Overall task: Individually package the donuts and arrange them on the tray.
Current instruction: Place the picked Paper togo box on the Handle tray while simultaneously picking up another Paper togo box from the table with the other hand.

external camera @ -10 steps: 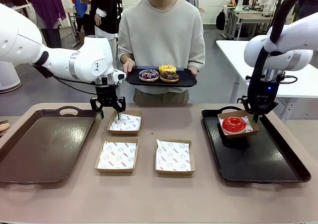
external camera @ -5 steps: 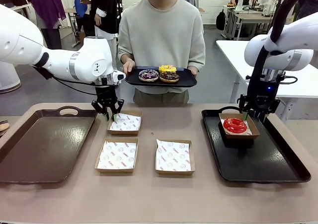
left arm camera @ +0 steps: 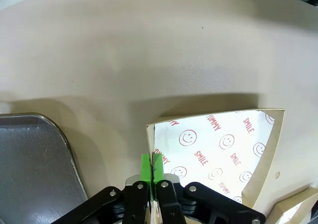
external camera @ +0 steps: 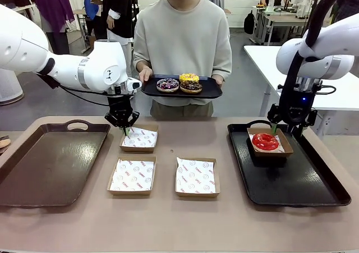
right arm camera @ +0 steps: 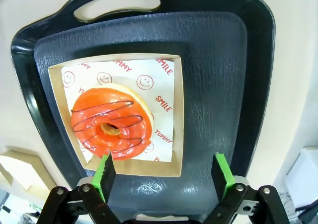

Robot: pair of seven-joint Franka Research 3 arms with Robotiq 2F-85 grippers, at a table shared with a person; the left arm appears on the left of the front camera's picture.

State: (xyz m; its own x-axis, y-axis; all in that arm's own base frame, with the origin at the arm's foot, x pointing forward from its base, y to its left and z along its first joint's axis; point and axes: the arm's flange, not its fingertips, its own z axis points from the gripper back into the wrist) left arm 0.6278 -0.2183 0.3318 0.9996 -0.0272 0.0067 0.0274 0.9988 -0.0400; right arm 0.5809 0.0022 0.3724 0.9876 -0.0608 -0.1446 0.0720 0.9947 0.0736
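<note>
Left wrist view: the left gripper (left arm camera: 150, 167) pinches the near wall of the paper-lined box (left arm camera: 218, 149). The right gripper (right arm camera: 164, 164) is spread wide, the red donut (right arm camera: 110, 127) just beyond one fingertip.

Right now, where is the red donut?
In the front view, the red donut sits in a box on the right black tray, under the open right gripper.

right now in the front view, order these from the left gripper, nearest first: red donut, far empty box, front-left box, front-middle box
1. far empty box, pinched at its rim by the left gripper
2. front-left box, just toward the robot
3. front-middle box, toward the table's centre
4. red donut, boxed on the right tray
</note>
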